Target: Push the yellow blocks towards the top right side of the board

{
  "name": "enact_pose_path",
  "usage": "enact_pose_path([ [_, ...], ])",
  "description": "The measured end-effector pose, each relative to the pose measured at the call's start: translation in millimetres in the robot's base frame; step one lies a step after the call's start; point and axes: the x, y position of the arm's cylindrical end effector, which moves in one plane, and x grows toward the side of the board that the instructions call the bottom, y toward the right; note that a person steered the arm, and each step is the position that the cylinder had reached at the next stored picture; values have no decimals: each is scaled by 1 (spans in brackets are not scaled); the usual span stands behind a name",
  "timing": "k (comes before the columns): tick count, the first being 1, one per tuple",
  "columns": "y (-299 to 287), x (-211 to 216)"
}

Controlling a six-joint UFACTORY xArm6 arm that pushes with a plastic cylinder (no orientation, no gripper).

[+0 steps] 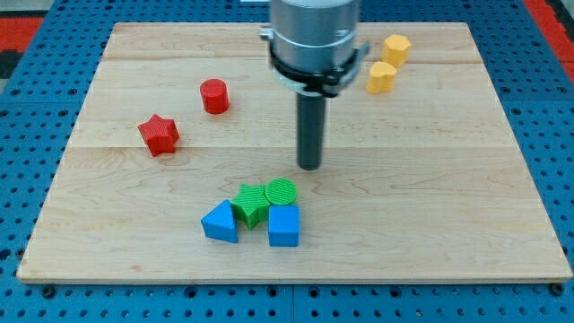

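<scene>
Rod straight down at centre frame, and my tip (pixel 309 166) is planted on the pale wooden board (pixel 466 206) with nothing touching it: no jaws on this tool, just a bare dark rod holding nothing. Just below it sits the green ridged cylinder block (pixel 281 191), near but apart. The task's pair is up in the upper right of the frame: the yellow hexagonal block (pixel 397 48) near the top edge, and the second yellow block (pixel 381 77), shape hard to make out, just below and left of it, the two apparently touching. They look already close to their corner, so I judge this is finishing work. To do it well, swing the tip round to the lower left of the pair and push diagonally up and right, slowly, so neither one slips off sideways. Count now: two yellow, two red (the red cylinder block (pixel 214 95), the red star block (pixel 159 135)), two green (the cylinder plus the green star block (pixel 250 205)), two blue (the blue triangular block (pixel 221 222), the blue cube block (pixel 283 225)).
</scene>
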Motion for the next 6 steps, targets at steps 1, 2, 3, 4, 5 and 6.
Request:
enact_pose_path([
  [1,101,8],
  [2,185,-25],
  [3,238,-62],
  [4,220,-106],
  [5,107,-100],
  [6,65,-135],
])
